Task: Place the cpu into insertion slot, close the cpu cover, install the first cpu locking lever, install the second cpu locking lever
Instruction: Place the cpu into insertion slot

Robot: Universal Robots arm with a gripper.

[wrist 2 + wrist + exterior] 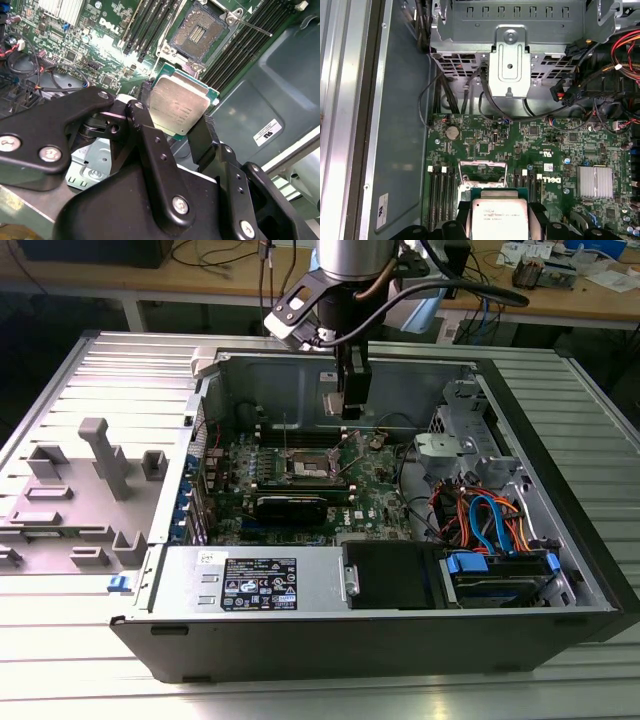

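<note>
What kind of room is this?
Probably a robotics workshop: an opened computer case lies on a metal table, the pincer holds the cpu above its motherboard, and cluttered workbenches stand behind.

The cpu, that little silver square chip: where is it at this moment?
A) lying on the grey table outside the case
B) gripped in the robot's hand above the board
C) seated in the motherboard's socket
B: in the second wrist view the hand clamps the cpu between its black fingers, and the insertion slot beyond it lies bare.
</note>
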